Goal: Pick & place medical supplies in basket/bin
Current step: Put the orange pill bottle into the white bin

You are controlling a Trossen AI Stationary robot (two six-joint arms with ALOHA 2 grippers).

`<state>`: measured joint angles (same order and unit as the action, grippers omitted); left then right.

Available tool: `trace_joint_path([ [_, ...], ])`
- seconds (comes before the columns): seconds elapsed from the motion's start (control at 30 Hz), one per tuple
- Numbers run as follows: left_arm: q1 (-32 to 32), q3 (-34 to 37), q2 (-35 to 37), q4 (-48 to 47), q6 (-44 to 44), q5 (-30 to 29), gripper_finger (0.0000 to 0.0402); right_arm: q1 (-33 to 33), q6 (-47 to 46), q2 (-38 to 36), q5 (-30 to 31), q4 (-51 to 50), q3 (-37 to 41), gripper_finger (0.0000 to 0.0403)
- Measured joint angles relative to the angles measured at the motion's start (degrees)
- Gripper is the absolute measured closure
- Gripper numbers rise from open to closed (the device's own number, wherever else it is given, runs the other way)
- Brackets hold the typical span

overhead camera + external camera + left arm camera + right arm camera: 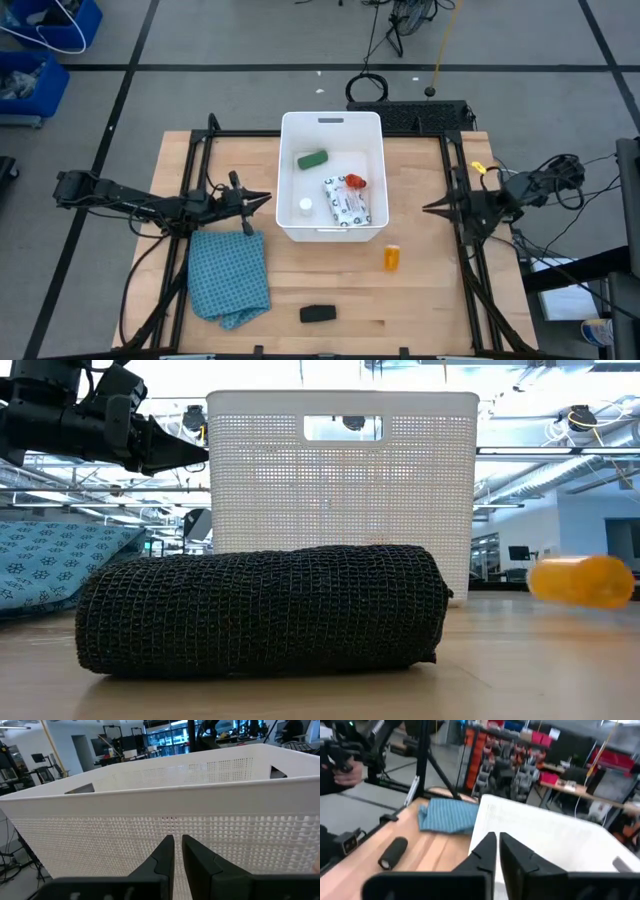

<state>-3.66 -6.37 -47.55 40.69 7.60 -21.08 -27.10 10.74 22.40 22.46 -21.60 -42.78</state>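
Note:
The white bin (332,123) stands mid-table. In it lie a green oblong piece (312,159), a flat white printed packet (342,204), a small red-orange piece (355,182) and a small white round piece (305,206). The orange pill bottle (392,257) lies on its side on the wood near the bin's near right corner. The black oblong piece (318,314) lies by the near edge and fills the low view (260,610). My left gripper (266,198) hovers slightly open just left of the bin wall (150,835). My right gripper (428,209) hovers shut to the bin's right.
A crumpled blue checked cloth (232,275) lies left of the bin on the table's near left part, below my left gripper. Black frame rails (190,200) run along both table sides. Bare wood shows between the cloth, the black piece and the bottle.

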Motion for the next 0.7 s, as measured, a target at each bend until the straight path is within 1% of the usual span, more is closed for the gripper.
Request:
trace_joint_path([
  [0.1, 0.0, 0.0, 0.0, 0.0, 0.0, 0.0, 0.036, 0.3, -1.0, -0.2, 0.1, -1.7, 0.0, 0.04],
  [0.33, 0.0, 0.0, 0.0, 0.0, 0.0, 0.0, 0.036, 0.4, -0.8, 0.1, 0.3, -0.9, 1.1, 0.0403],
  [0.4, 0.0, 0.0, 0.0, 0.0, -0.2, 0.0, 0.036, 0.4, -1.2, 0.2, 1.5, -1.1, 1.5, 0.0403],
  [0.57, 0.0, 0.0, 0.0, -0.2, -0.6, 0.0, 0.036, 0.4, -1.7, 0.1, 2.3, -1.0, 1.9, 0.0403],
  [0.63, 0.0, 0.0, 0.0, -0.2, -0.6, 0.0, 0.036, 0.4, -3.8, 0.5, 4.5, -0.9, 2.0, 0.0403],
  [0.7, 0.0, 0.0, 0.0, -0.2, -0.6, 0.0, 0.036, 0.4, -6.1, 1.1, 5.3, -1.0, 2.0, 0.0403],
])
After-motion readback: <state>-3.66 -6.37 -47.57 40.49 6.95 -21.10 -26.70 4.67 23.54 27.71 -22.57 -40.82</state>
